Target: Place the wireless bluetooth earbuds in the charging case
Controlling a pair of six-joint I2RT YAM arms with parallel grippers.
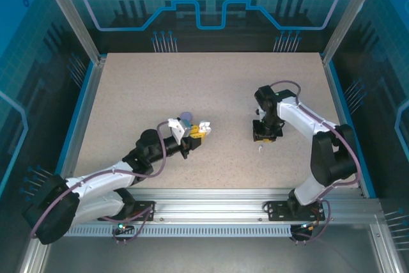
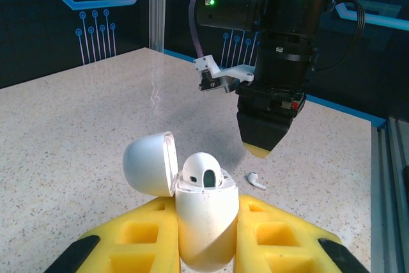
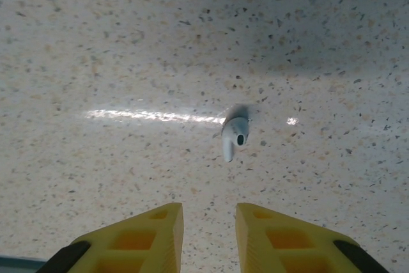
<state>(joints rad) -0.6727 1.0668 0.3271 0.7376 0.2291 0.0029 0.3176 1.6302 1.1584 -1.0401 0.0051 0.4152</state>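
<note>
Earbud: flat, just ahead of right gripper gap; stem toward fingers.
Right gripper: parted, empty.
Left gripper: clamped on open charging case.
Surface: speckled table, blue walls.

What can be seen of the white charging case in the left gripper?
The white charging case is a smooth, glossy, egg-shaped shell that looks like plastic. It stands upright, clamped between the yellow fingers of the left gripper. Its hinged lid is swung open to the left. One white earbud sits in its mouth, rounded head poking above the rim. Whether a second slot is filled cannot be told.
</note>
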